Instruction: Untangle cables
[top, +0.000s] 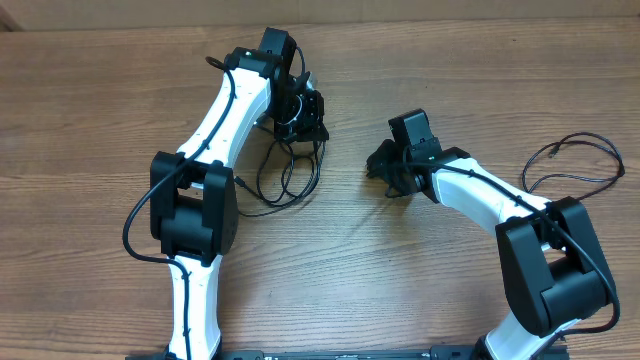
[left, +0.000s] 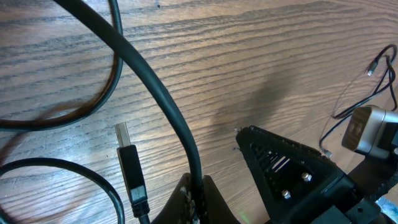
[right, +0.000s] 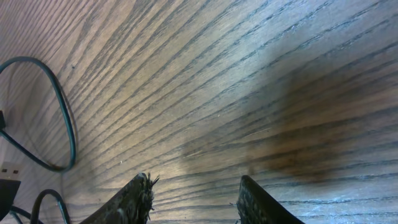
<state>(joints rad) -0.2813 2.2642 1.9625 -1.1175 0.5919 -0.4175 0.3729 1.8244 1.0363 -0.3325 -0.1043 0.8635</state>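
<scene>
While outstretched, left end effector (left: 194, 188) on cables (left: 149, 81).

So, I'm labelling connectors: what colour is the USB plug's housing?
Black, with a silver metal tip on the USB plug; the left wrist view shows it best.

two arms (top: 228, 110) (top: 478, 188), two cable lots (one tangle (top: 290, 172), one loop (top: 585, 136)).

- Bare brown wood-grain tabletop (top: 350, 260) lies open between the arms and ahead of the spread right gripper (right: 196, 199).
- Loops of thin black cables (top: 290, 170) crowd the wood beside the white left arm (top: 225, 110).
- A separate thin black cord (top: 553, 150) curls by the right arm (top: 480, 190), well apart.
</scene>
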